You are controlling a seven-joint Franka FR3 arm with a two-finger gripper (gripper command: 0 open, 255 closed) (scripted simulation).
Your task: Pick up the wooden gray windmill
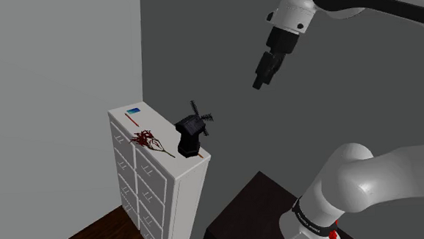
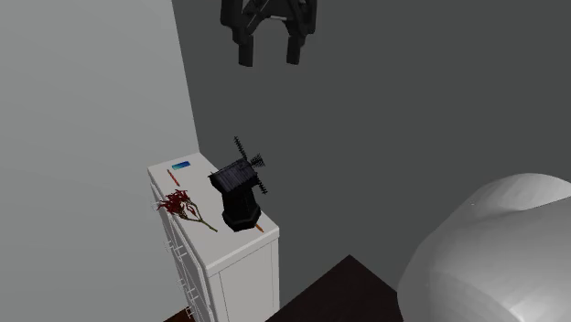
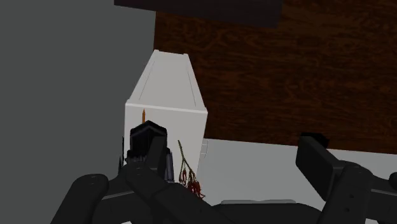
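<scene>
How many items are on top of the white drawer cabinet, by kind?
windmill, dark: 1
dried red sprig: 1
small blue flat item: 1
thin sticks: 2, a red stick beside the blue item and an orange stick at the windmill's base
Total: 5

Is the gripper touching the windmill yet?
Apart. The second exterior view shows the gripper hanging well above the windmill, with grey wall between them.
</scene>
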